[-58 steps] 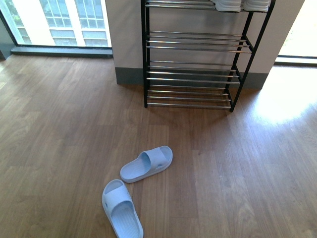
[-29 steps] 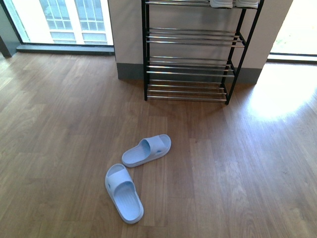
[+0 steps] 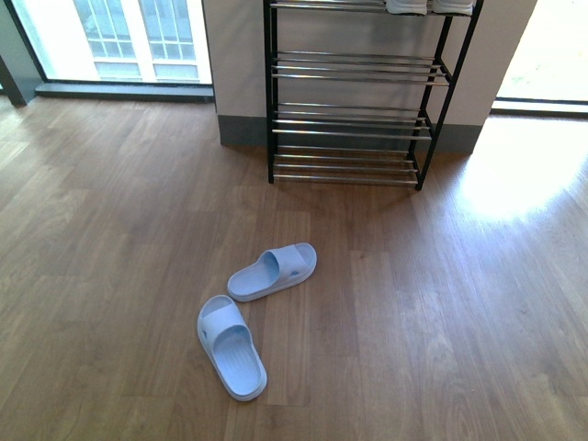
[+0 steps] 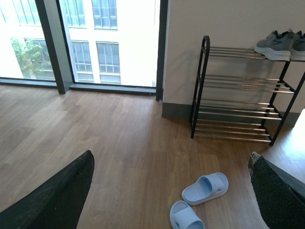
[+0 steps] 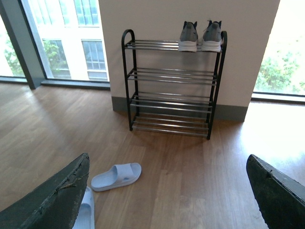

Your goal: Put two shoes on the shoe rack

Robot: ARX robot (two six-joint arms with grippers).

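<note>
Two pale blue slide sandals lie on the wood floor in front of the shoe rack. One sandal lies crosswise, the other nearer me, pointing toward the rack. A pair of grey sneakers stands on the rack's top shelf; the lower shelves are bare. Neither arm shows in the front view. My left gripper is open, high above the floor, with nothing between its black fingers. My right gripper is open too, with nothing near its fingers.
The rack stands against a white wall pillar with a grey skirting. Floor-to-ceiling windows flank it on both sides. A bright sun patch lies on the floor right of the rack.
The front view has drawn back from the rack: the sandals sit higher in the picture and the near one shows whole. The sandals have not moved on the floor.
</note>
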